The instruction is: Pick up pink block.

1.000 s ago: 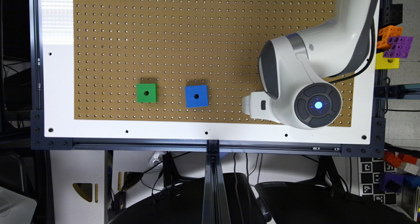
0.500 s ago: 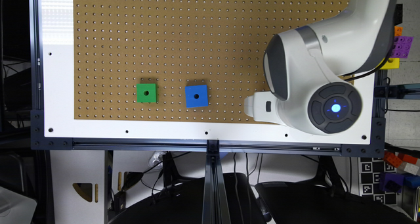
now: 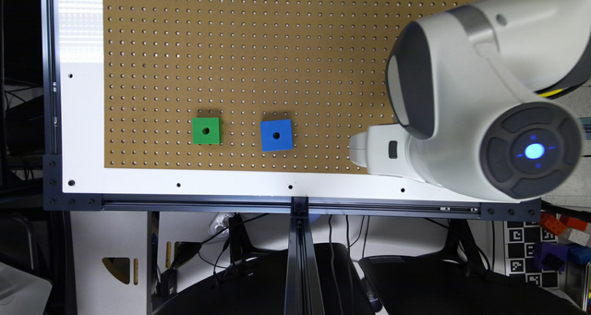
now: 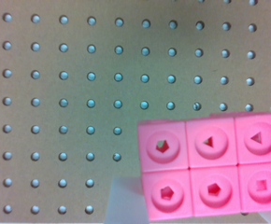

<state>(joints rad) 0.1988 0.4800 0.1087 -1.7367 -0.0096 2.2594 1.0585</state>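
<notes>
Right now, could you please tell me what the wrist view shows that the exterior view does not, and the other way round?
The wrist view gives a close look at the pink block, with its top face of six round recesses in two rows of three, over the board.

The exterior view gives the wide scene: the green cube and the blue cube side by side but apart, the white border along the board's edge, and the robot arm over the exterior view's right side.

Both show the brown pegboard with its regular grid of holes.
</notes>
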